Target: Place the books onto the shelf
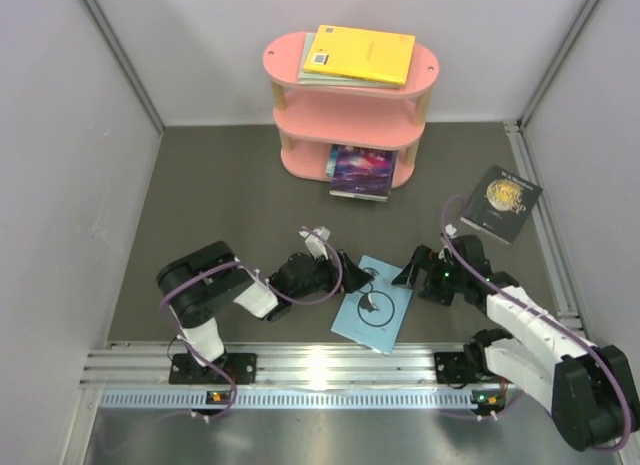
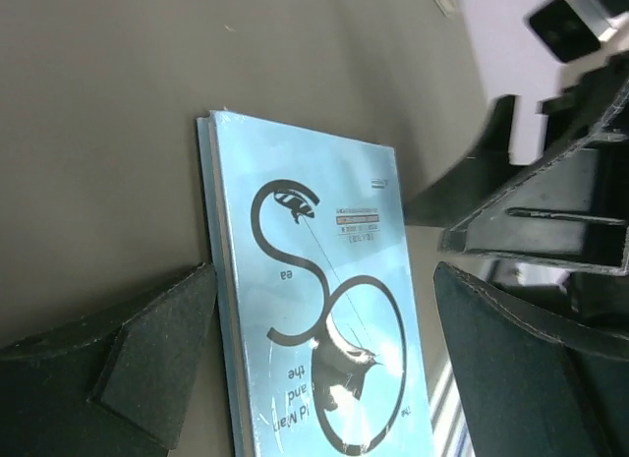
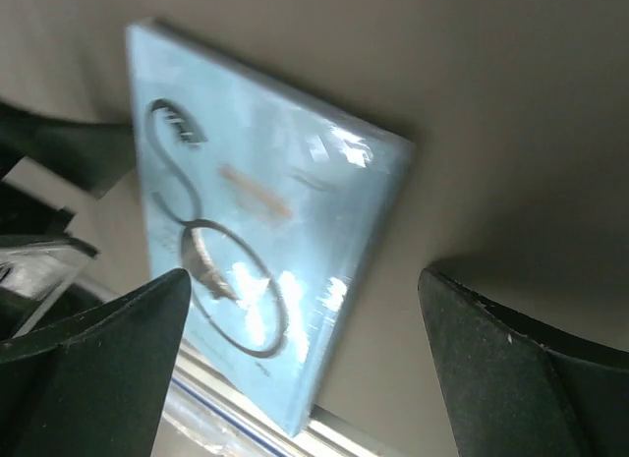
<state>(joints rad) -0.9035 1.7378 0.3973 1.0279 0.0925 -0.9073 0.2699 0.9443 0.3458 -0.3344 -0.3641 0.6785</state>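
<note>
Top external view: a pink three-tier shelf (image 1: 300, 57) of smooth oval boards on pale wooden posts stands at 12 o'clock on the dark, matte grey counter (image 1: 220, 205). On its top board a glossy bright yellow paperback (image 1: 362, 53) lies flat over a pale grey-green paperback (image 1: 308, 73), whose edge shows at the yellow one's 9 o'clock side. The bottom tier holds a flat stack topped by a purple paperback with a shiny swirled cover (image 1: 362, 167), which juts past the board's rim toward 6 o'clock. A thin black paperback with a round gold emblem (image 1: 502, 203) lies flat on the counter at 2 o'clock, well apart from the shelf.

A thin light blue paperback with a dark looping line drawing (image 1: 374, 303) lies flat and askew near 6 o'clock, between the two arms; its near corner reaches the ribbed aluminium rail (image 1: 300, 370).

The left tool (image 1: 358, 275) sits at this book's 10 o'clock corner with its black, wedge-shaped fingers spread fully wide, gripping nothing; in the left wrist view the glossy cover lies between them, one finger just beside the spine edge. The right tool (image 1: 408, 273) sits at the book's 1 o'clock corner, spread equally wide and empty; its wrist view is blurred, with the book's far corner between the fingers.
</note>
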